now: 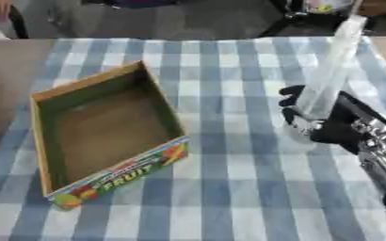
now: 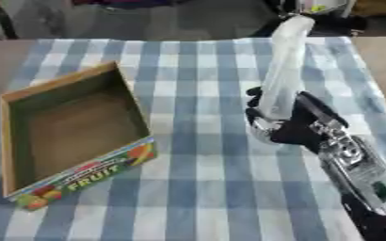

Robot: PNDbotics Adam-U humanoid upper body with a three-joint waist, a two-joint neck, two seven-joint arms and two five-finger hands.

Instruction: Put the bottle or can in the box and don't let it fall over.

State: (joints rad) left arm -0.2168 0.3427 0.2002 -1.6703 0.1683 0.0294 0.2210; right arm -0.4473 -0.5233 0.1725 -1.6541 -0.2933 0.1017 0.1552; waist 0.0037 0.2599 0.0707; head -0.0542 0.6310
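Note:
A tall clear bottle [image 1: 332,63] is held above the blue and white checked cloth at the right, leaning slightly with its top toward the far right. My right hand [image 2: 291,123] comes in from the lower right, its fingers curled round the bottle's lower part. An open cardboard box [image 1: 106,124] with a green inside and a "FRUIT" label on its near wall lies at the left, holding nothing. The bottle is well to the right of the box. My left hand shows in neither view.
The checked cloth [image 1: 229,188] covers most of the table; bare brown tabletop [image 1: 15,56] shows at the far left. Dark floor and chair legs lie beyond the table's far edge.

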